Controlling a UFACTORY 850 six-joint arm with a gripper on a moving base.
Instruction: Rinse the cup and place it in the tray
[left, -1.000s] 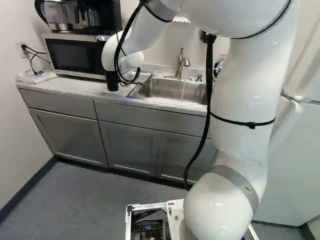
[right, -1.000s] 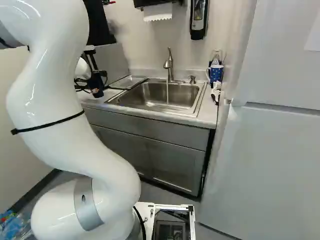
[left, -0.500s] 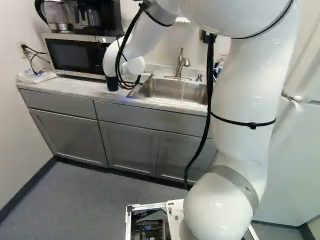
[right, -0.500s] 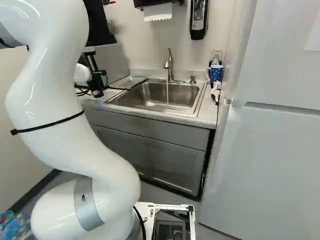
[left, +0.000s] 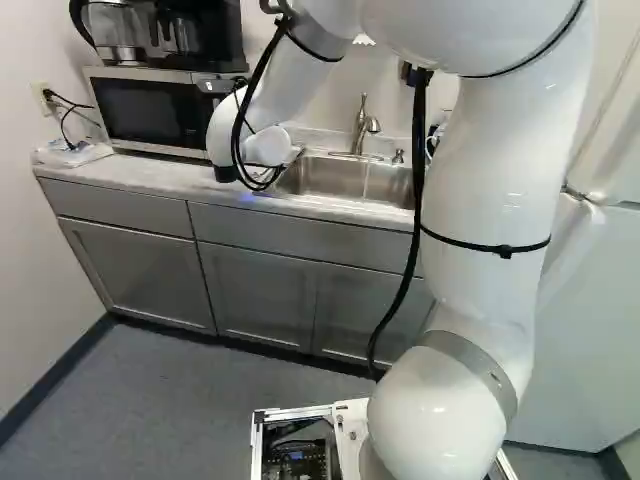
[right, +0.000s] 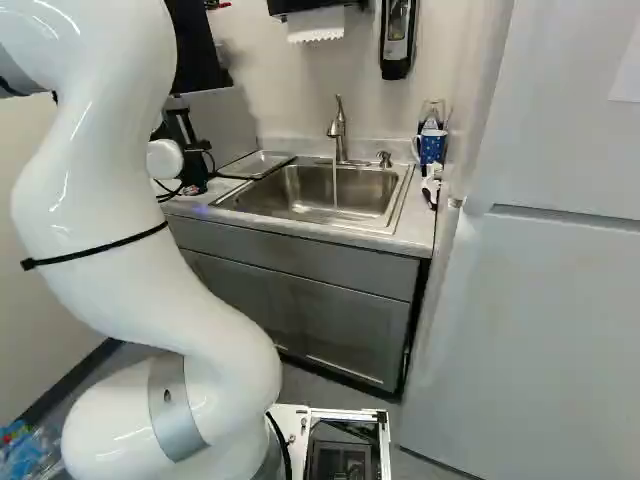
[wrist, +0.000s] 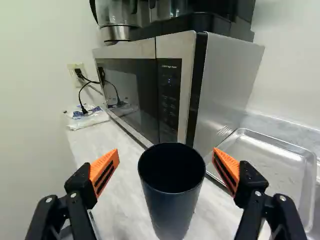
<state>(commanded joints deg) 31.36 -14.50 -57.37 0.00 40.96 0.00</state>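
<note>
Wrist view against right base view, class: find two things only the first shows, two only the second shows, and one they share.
Only the wrist view: the pale plastic wall socket and the clear glass coffee pot.
Only the right base view: the curved silver metal faucet and the white-dotted blue mug.
Both: the shallow rectangular metal tray.

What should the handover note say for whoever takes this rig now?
Hand: open, fingers either side of the cup, not gripping.
Cup: upright on the counter, outside the tray.
Water runs from the faucet into the sink.
Done: hand positioned at the cup; any rinsing can't be told.
Left: likely grip, rinse, place in tray.
</note>
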